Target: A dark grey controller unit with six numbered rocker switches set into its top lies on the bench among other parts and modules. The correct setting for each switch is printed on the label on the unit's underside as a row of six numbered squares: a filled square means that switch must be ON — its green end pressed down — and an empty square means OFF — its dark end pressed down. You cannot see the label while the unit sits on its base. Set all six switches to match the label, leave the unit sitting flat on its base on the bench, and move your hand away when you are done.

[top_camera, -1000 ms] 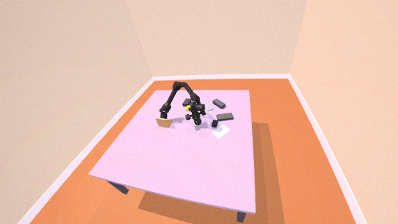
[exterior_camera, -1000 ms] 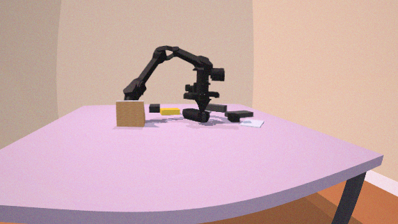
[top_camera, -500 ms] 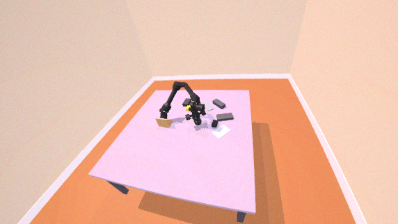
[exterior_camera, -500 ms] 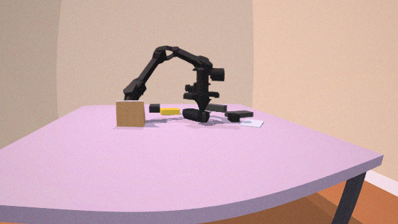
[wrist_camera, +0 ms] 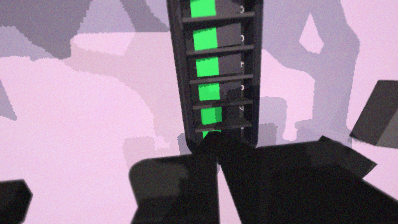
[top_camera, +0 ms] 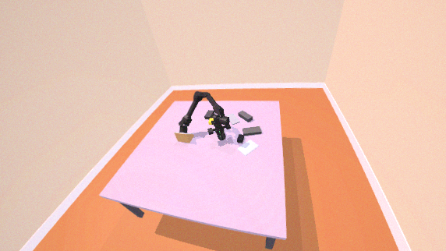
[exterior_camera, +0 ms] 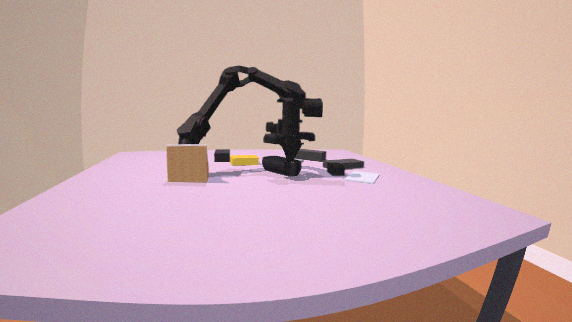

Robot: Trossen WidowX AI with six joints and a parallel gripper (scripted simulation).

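Observation:
The dark grey controller unit (top_camera: 221,137) (exterior_camera: 276,165) (wrist_camera: 257,60) sits on the bench under my gripper, switches facing up. In the wrist view it runs from the top edge down to my fingertips. Each rocker switch in view shows a green end (wrist_camera: 207,67) on the left and a dark end (wrist_camera: 230,65) on the right; I cannot tell for certain which ends are pressed. My gripper (exterior_camera: 291,158) (wrist_camera: 212,135) is shut and empty, pointing down. Its tips are at the unit's near end and partly cover the nearest switch. The underside label is hidden.
A small black block (top_camera: 240,138) and a white card (top_camera: 248,148) (exterior_camera: 364,177) lie beside the unit. Dark grey blocks (top_camera: 252,131) (top_camera: 245,116) lie farther off. A yellow block (top_camera: 210,121) (exterior_camera: 244,160) lies behind. A tan block (top_camera: 184,137) (exterior_camera: 187,164) stands by the arm's base.

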